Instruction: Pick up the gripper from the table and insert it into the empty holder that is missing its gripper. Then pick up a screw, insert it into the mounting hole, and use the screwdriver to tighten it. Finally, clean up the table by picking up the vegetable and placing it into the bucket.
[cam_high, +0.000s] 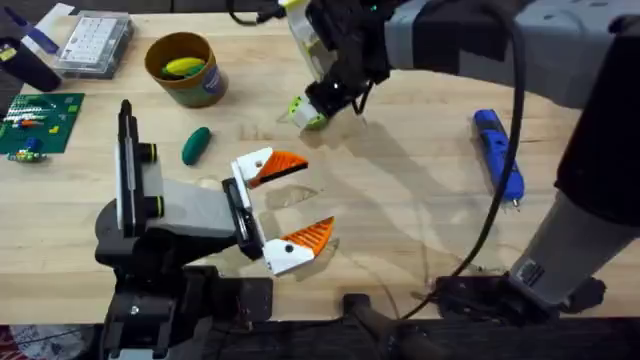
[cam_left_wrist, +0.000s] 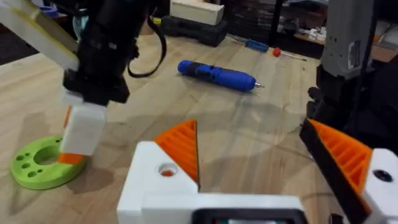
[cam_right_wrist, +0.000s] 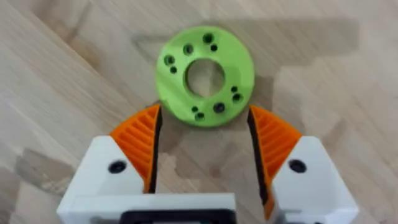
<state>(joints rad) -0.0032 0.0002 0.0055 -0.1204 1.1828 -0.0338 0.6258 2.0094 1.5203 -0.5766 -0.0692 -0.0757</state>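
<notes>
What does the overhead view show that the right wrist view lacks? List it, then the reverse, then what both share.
Only overhead: the screwdriver lying on the table, the bucket with a yellow-green item inside, the dark green vegetable beside it, a green circuit board, and the left gripper with fingers spread.

Only right wrist: the small holes around the lime-green ring and its central hole.

Both: the ring, the right gripper and the wooden tabletop.
</notes>
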